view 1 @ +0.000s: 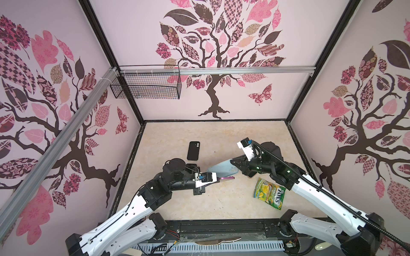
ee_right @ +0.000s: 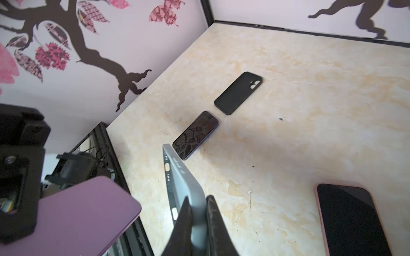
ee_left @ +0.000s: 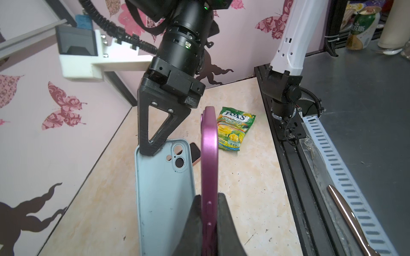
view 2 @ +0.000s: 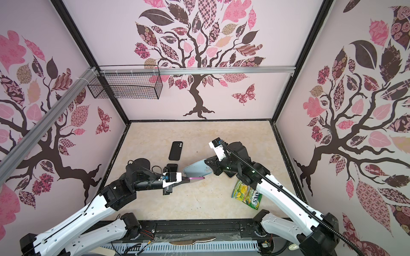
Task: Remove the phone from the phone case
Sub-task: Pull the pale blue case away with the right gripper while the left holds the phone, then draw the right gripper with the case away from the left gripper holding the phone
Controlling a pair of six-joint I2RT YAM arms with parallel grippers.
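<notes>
My left gripper (ee_left: 209, 196) is shut on the edge of the purple phone (ee_left: 209, 155), which it holds on edge above the table. The phone shows in both top views (view 1: 226, 178) (view 2: 196, 178). The light blue phone case (ee_left: 164, 195) is empty, its inside and camera cutout showing, and it stands apart from the phone, just beside it. My right gripper (ee_right: 199, 199) is shut on the case's camera-end rim (ee_right: 182, 177). In a top view the case (view 1: 221, 169) slants between the two grippers.
A black case (view 1: 193, 150) lies farther back, with a dark-screened phone (ee_right: 196, 134) next to it. A pink-cased phone (ee_right: 350, 221) lies under the right arm. A green candy bag (view 1: 269, 192) is at the front right. A wire basket (view 1: 146, 85) hangs on the back wall.
</notes>
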